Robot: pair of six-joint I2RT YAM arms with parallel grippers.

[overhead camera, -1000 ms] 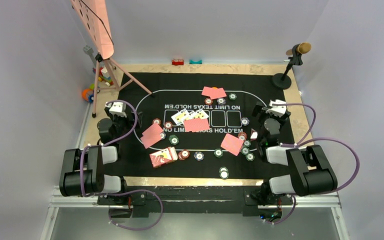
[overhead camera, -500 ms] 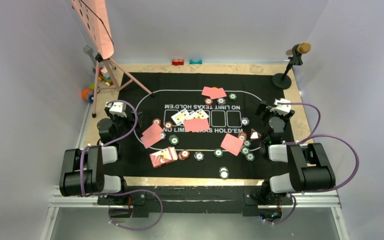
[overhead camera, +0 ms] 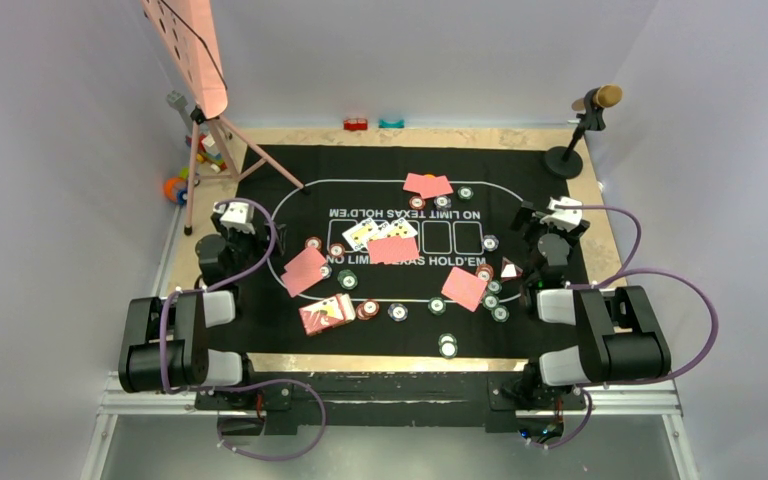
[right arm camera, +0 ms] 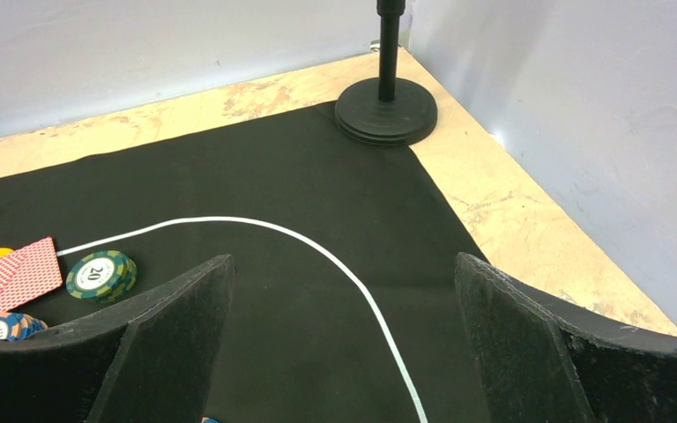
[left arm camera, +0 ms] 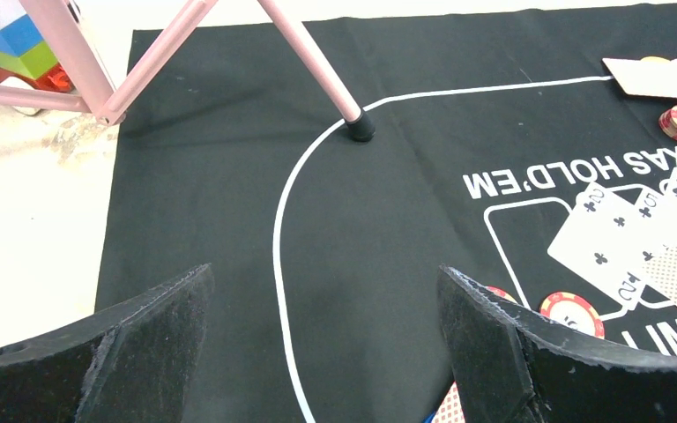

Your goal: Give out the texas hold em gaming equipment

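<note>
Pinkish-red-backed cards lie on the black mat [overhead camera: 550, 290]: a pair at the far side [overhead camera: 427, 185], a pair at the left [overhead camera: 304, 270], one at the right [overhead camera: 464, 288], and a deck [overhead camera: 325, 313] near the front. Face-up cards [overhead camera: 375, 232] [left arm camera: 635, 233] lie in the middle. Several chips are scattered about, such as a green one [overhead camera: 465, 193] [right arm camera: 100, 274] and a red one [overhead camera: 313, 243] [left arm camera: 571, 313]. My left gripper [overhead camera: 232, 218] [left arm camera: 326, 300] hovers open over the mat's left curve and holds nothing. My right gripper [overhead camera: 558, 215] [right arm camera: 344, 291] is open and holds nothing over the right curve.
A pink tripod [overhead camera: 222, 135] stands at the far left, one foot [left arm camera: 361, 130] on the mat. Toy blocks [overhead camera: 182, 180] [left arm camera: 13, 44] lie beyond it. A black microphone stand [overhead camera: 565, 158] [right arm camera: 386, 113] stands at the far right corner. Two small blocks [overhead camera: 372, 124] sit at the back edge.
The right arm has drawn slightly to the right, away from the chips. The left arm has hardly moved. Both grippers stay open.
</note>
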